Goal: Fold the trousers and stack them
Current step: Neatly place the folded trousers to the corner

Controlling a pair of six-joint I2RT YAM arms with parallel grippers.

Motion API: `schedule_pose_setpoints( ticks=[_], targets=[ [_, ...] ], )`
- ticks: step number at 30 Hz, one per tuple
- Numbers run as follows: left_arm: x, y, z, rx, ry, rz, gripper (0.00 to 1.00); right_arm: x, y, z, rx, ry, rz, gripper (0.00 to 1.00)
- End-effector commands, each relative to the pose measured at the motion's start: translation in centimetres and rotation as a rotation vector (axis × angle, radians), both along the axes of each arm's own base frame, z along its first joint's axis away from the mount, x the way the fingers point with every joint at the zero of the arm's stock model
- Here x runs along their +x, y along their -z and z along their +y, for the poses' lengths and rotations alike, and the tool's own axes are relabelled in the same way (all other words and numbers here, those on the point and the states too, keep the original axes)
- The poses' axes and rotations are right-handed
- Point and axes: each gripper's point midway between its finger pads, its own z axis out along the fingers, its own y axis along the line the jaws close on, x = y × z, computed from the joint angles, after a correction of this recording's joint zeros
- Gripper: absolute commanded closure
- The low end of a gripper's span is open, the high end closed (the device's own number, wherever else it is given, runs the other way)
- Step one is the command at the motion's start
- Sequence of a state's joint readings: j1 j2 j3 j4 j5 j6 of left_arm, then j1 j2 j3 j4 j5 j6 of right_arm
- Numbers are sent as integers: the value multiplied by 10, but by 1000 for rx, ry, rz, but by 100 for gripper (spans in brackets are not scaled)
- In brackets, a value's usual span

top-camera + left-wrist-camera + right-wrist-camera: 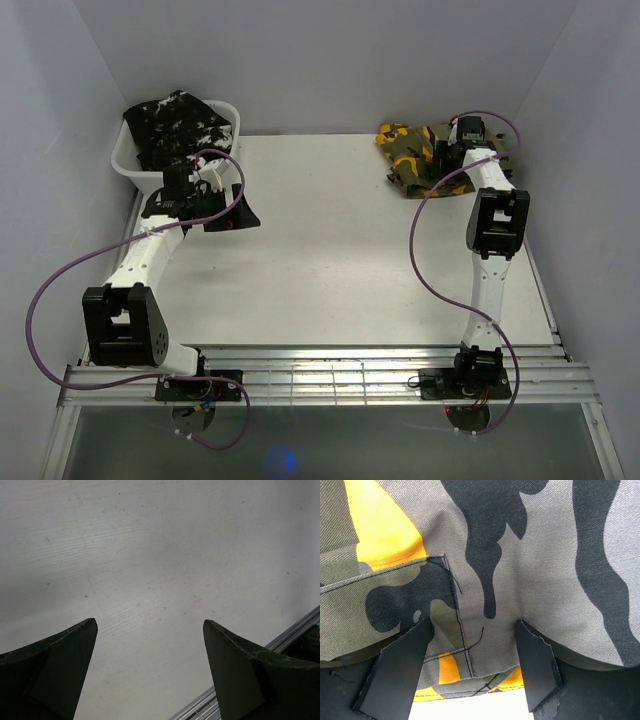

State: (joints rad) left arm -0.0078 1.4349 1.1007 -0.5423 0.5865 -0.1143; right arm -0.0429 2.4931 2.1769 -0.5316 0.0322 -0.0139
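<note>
Right claw (472,625), spread, straddles the soft olive-grey, orange-patched camouflage trousers (545,555) lying directly ahead; left claw (150,622), spread, overlooks the bench (150,540).

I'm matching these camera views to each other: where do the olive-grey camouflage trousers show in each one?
Top external: olive-grey trousers at the far right corner of the table, under the right end effector.
Left wrist: not in it.
Right wrist: the trousers fill nearly the whole picture.
Shared landmark: the white table, seen in all three.

Olive trousers (400,148) partly behind right arm (497,215), folds of black trousers (180,122) too dark
</note>
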Motion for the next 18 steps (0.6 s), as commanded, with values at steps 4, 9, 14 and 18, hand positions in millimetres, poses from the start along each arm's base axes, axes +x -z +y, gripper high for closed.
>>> schedule_pose_setpoints(
  ticks=[4,9,14,18],
  targets=[
    [6,-24,1,-12,-6,-55,2,-24,49,52,151,-66,134,26],
    [5,-29,2,-3,-8,-61,2,-35,47,76,205,-56,166,27],
    [7,-36,1,-6,-7,-71,2,-37,36,82,227,-60,160,24],
    [12,-54,11,-45,-28,-93,2,-31,-12,83,231,-114,73,6]
  ],
)
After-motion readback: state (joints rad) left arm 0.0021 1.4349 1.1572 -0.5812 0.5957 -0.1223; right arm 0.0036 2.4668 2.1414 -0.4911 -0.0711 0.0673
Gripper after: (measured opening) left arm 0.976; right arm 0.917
